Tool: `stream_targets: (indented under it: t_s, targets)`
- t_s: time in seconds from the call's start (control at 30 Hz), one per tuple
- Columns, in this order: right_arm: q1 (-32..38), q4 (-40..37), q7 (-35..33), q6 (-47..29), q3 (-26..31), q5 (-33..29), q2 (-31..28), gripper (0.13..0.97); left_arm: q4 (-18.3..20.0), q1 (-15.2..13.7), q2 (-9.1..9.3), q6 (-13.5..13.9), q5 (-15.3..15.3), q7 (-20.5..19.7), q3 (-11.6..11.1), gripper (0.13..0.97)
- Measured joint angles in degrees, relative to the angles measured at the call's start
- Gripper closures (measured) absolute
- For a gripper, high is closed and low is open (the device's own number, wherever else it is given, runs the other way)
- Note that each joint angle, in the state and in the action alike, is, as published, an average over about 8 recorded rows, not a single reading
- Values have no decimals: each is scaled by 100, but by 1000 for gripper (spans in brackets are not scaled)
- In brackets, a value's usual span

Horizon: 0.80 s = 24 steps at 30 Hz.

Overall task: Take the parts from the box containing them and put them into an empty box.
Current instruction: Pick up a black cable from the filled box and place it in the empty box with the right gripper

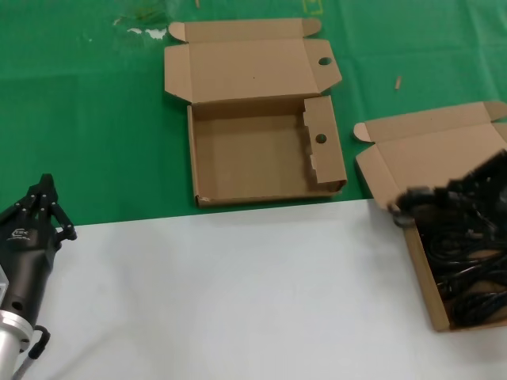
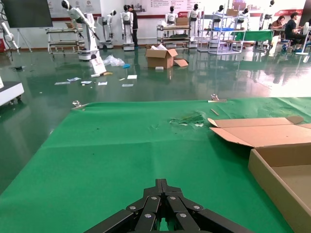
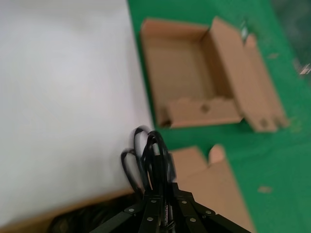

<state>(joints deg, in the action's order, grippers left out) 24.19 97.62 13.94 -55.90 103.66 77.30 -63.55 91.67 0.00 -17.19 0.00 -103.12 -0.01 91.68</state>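
The empty wide shallow box lies open on the green cloth in the middle; it also shows in the right wrist view. Another such box stands at the right with black power cables piled inside. My right gripper hangs over that box's far-left corner, shut on a looped black cable bundle that sticks out past its fingertips. My left gripper is parked at the near left over the white surface's edge, shut and empty, and points at bare green cloth in its own view.
The near half of the table is a white sheet; the far half is green cloth. The empty box's lid lies flat behind it. White scraps lie at the far left.
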Motion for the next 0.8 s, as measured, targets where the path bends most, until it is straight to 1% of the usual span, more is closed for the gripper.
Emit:
stream_targets:
  t_s: [0.17, 0.37, 0.57, 0.8]
  targets:
    - [527, 193, 247, -66, 84, -187, 321, 933, 0, 0, 0, 0, 0, 0, 0, 957]
    - [1273, 169, 456, -128, 338, -594, 944, 934, 0, 0, 0, 0, 0, 0, 0, 957]
    - [1908, -118, 515, -115, 674, -1066, 1696, 934, 0, 0, 0, 0, 0, 0, 0, 957]
    - [2406, -611, 439, -10, 1063, -1522, 2557, 934, 0, 0, 0, 0, 0, 0, 0, 957]
